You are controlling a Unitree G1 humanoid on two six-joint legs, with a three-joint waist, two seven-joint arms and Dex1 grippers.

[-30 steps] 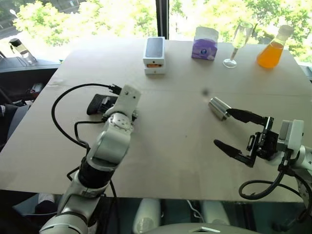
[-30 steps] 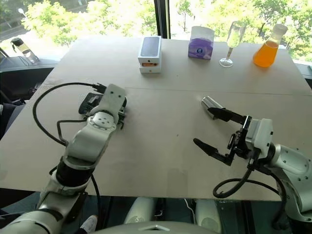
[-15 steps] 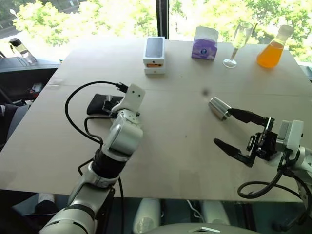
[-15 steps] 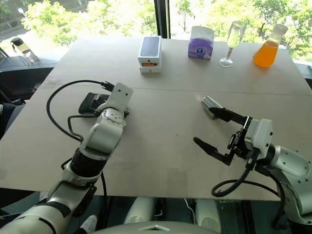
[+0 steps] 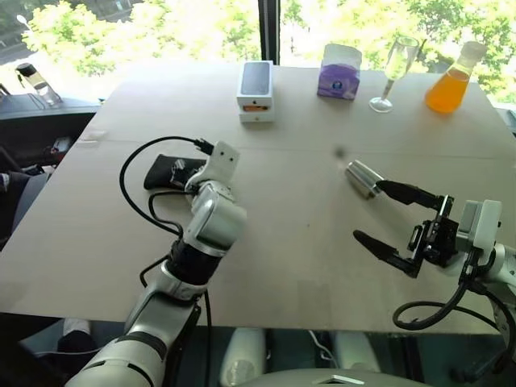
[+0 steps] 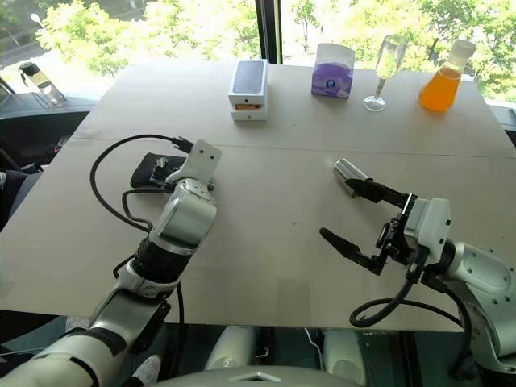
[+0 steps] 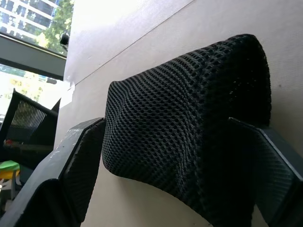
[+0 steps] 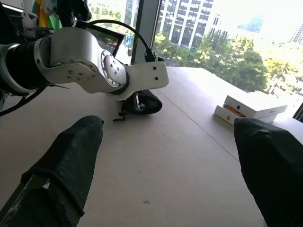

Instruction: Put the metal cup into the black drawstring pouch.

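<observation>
Two steps outstanding, none completed. Black drawstring pouch flat on surface at left, straddled by wide-open fingers of left gripper, not yet pinched. Metal cup on its side at right, just beside upper finger of right gripper, fully spread, empty.

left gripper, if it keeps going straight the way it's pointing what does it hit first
Most likely the black pouch. In the left wrist view it lies on the table right ahead, between the open fingers of the left gripper, though whether they touch it already is unclear.
</observation>
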